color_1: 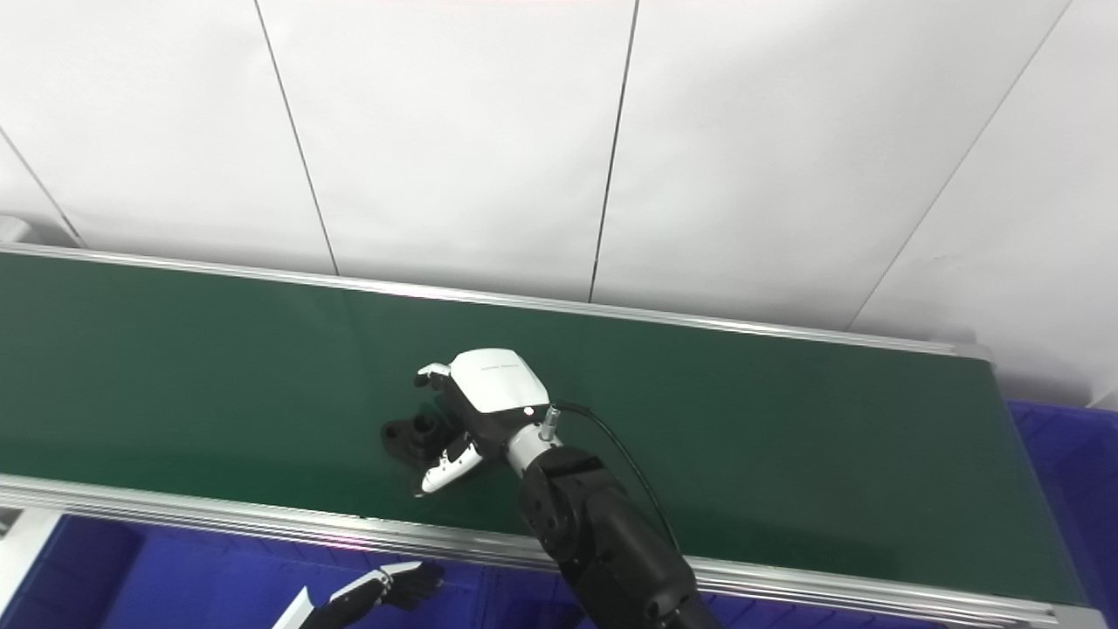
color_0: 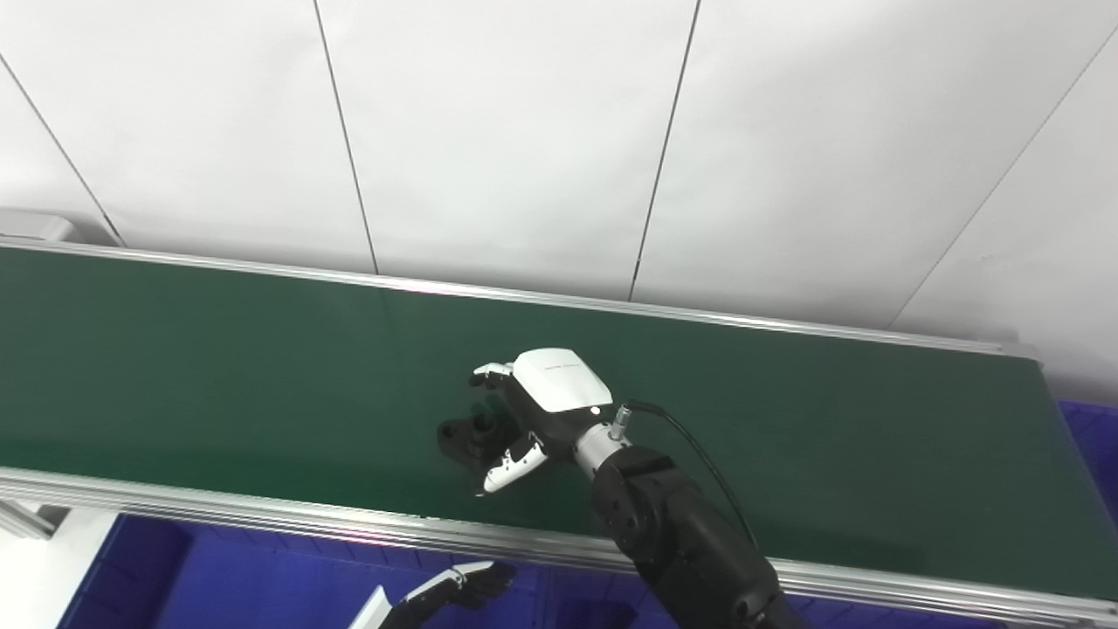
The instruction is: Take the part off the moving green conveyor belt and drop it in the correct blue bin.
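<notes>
The right hand's (color_0: 546, 411) fingers (color_0: 491, 374) are spread around the black part (color_0: 467, 434), which lies on the green conveyor belt (color_0: 218, 367); whether they grip it cannot be told. Below the belt's near rail, the left hand (color_0: 467, 587) hovers over a blue bin (color_0: 262, 581), grasp unclear.

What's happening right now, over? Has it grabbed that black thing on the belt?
Right hand open around black part on green belt, not yet lifted. Left hand low over blue bin, idle. Nothing blocking.
</notes>
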Controlling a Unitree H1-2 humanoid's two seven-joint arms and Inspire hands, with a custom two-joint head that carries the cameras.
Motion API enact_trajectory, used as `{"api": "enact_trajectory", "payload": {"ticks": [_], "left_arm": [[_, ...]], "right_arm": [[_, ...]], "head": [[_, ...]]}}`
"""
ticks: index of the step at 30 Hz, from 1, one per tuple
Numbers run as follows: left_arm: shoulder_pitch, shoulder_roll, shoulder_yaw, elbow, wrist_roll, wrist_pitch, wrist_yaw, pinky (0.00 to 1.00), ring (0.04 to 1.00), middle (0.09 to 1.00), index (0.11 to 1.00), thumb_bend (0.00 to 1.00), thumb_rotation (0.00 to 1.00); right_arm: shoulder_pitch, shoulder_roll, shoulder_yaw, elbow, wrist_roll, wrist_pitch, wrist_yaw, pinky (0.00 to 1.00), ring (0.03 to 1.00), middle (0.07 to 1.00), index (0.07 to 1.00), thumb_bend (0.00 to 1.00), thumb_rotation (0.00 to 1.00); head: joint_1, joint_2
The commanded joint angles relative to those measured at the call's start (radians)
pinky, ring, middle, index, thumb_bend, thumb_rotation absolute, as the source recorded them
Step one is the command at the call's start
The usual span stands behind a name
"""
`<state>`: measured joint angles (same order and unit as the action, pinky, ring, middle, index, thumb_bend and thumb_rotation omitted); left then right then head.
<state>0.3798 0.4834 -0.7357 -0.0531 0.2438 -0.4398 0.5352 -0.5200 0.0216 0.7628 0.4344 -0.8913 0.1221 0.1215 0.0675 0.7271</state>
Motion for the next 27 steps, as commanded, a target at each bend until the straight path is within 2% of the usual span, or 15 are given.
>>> {"api": "enact_trajectory", "payload": {"ticks": [1,7,11,12,17,18,19,21,27], "left_arm": [[0.009,0.006,0.009,-0.024,0.016,-0.030,0.008,0.70,0.753,0.777,0.794,0.79,0.60],[0.017,0.005,0.017,-0.041,0.011,-0.030,-0.010,0.71,0.758,0.782,0.799,0.79,0.60],[0.024,-0.002,0.023,-0.051,0.006,-0.030,-0.013,0.70,0.753,0.780,0.796,0.79,0.59],[0.026,-0.005,0.025,-0.053,0.009,-0.030,-0.013,0.70,0.752,0.781,0.797,0.79,0.59],[0.038,-0.012,0.041,-0.068,0.011,-0.030,-0.029,0.72,0.763,0.784,0.799,0.79,0.60],[0.041,-0.014,0.045,-0.070,0.013,-0.030,-0.031,0.72,0.762,0.782,0.797,0.78,0.60],[0.043,-0.015,0.048,-0.072,0.015,-0.030,-0.033,0.72,0.761,0.781,0.797,0.78,0.60],[0.047,-0.015,0.054,-0.076,0.018,-0.030,-0.036,0.72,0.761,0.781,0.797,0.77,0.59],[0.058,-0.019,0.074,-0.087,0.028,-0.030,-0.043,0.73,0.761,0.780,0.794,0.77,0.61]], "right_arm": [[-0.019,-0.001,0.013,0.013,-0.005,-0.046,0.003,0.65,0.715,0.750,0.803,0.79,0.28],[-0.010,-0.022,0.028,0.016,-0.002,-0.049,0.034,0.57,0.668,0.709,0.783,0.75,0.23],[0.007,-0.039,0.043,0.002,-0.004,-0.056,0.057,0.48,0.593,0.673,0.753,0.69,0.19],[0.014,-0.043,0.047,-0.002,-0.003,-0.062,0.054,0.44,0.549,0.651,0.744,0.66,0.18],[0.046,-0.062,0.069,-0.030,0.002,-0.075,0.056,0.37,0.476,0.599,0.722,0.59,0.11],[0.052,-0.063,0.070,-0.036,0.005,-0.074,0.056,0.34,0.436,0.533,0.701,0.57,0.04],[0.059,-0.065,0.069,-0.038,0.011,-0.078,0.052,0.31,0.395,0.503,0.623,0.55,0.02],[0.068,-0.066,0.068,-0.034,0.018,-0.093,0.047,0.27,0.345,0.484,0.521,0.53,0.00],[0.073,-0.069,0.081,0.004,0.018,-0.164,-0.001,0.29,0.371,0.480,0.493,0.53,0.00]], "head": [[0.001,0.001],[0.004,0.020],[0.009,0.036],[0.010,0.038],[0.012,0.055],[0.012,0.055],[0.012,0.058],[0.013,0.064],[0.013,0.075]]}}
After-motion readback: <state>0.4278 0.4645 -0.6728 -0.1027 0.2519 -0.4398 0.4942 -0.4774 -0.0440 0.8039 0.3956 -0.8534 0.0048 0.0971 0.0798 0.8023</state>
